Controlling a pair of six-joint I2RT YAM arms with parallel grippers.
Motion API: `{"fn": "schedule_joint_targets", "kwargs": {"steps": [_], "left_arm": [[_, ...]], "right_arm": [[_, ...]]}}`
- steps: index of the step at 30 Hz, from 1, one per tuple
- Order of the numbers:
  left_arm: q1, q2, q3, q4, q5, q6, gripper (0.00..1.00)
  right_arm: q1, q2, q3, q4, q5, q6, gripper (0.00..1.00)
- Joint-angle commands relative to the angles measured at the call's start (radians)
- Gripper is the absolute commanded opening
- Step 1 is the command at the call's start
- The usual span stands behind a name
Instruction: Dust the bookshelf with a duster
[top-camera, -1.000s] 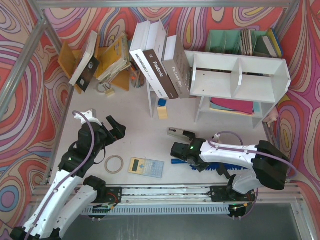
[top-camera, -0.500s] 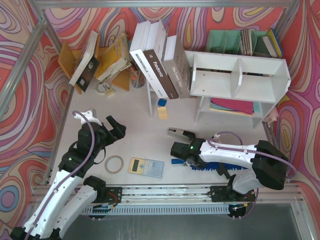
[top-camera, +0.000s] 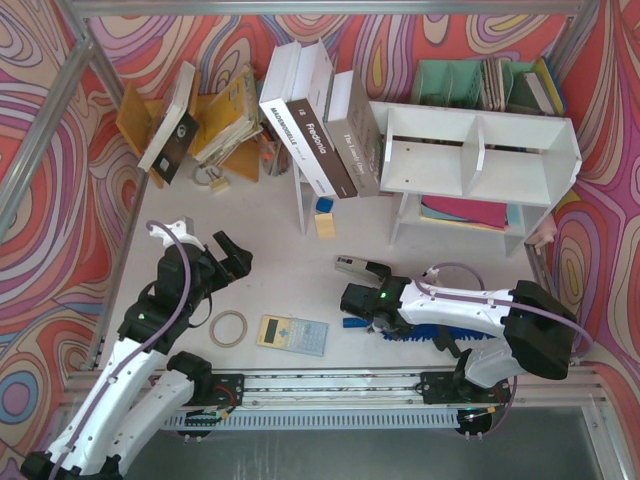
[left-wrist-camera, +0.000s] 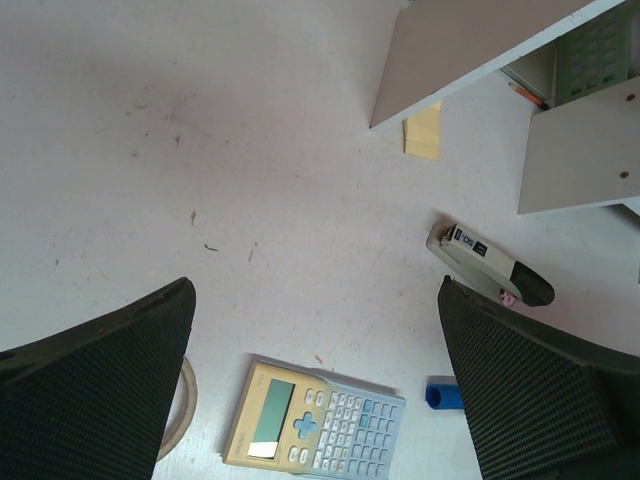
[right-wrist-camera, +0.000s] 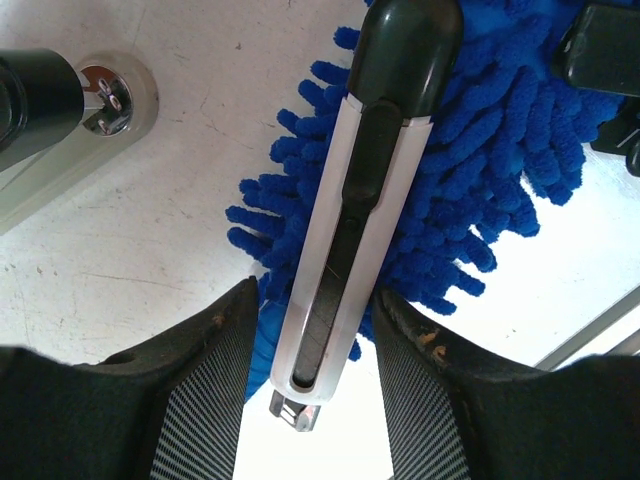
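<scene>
The white two-tier bookshelf (top-camera: 480, 150) stands at the back right. The fluffy blue duster (top-camera: 432, 333) lies on the table at the front right, mostly under my right arm, its blue handle end (top-camera: 350, 322) poking left. My right gripper (top-camera: 357, 299) is low over the handle. In the right wrist view its fingers (right-wrist-camera: 215, 345) stand narrowly either side of a white-and-black bar (right-wrist-camera: 345, 215) lying over the blue fluff (right-wrist-camera: 480, 170); I cannot see whether they touch it. My left gripper (top-camera: 231, 254) is open and empty at the left, above the table.
A black-tipped stapler (top-camera: 362, 267) lies just beyond the right gripper. A calculator (top-camera: 292, 334) and a tape ring (top-camera: 228, 328) lie at the front. Large books (top-camera: 320, 125) lean on the shelf's left side. A yellow rack (top-camera: 200, 120) stands back left, a green organiser (top-camera: 480, 85) behind the shelf.
My right gripper has shifted very slightly left over the duster handle. The left arm has not moved.
</scene>
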Motion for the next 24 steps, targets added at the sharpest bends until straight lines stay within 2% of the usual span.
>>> {"fn": "schedule_joint_targets", "kwargs": {"steps": [1,14,24], "left_arm": [[-0.002,0.005,-0.015,0.019,0.000,-0.001,0.98],[-0.002,0.005,-0.014,0.019,-0.006,-0.001,0.98],[-0.002,0.004,-0.016,0.016,-0.013,-0.002,0.98]], "right_arm": [[-0.003,0.019,-0.004,0.001,0.036,0.138,0.50],[-0.004,0.023,-0.007,0.000,0.038,0.145,0.37],[-0.004,0.001,0.053,-0.047,0.113,0.114,0.35]]}}
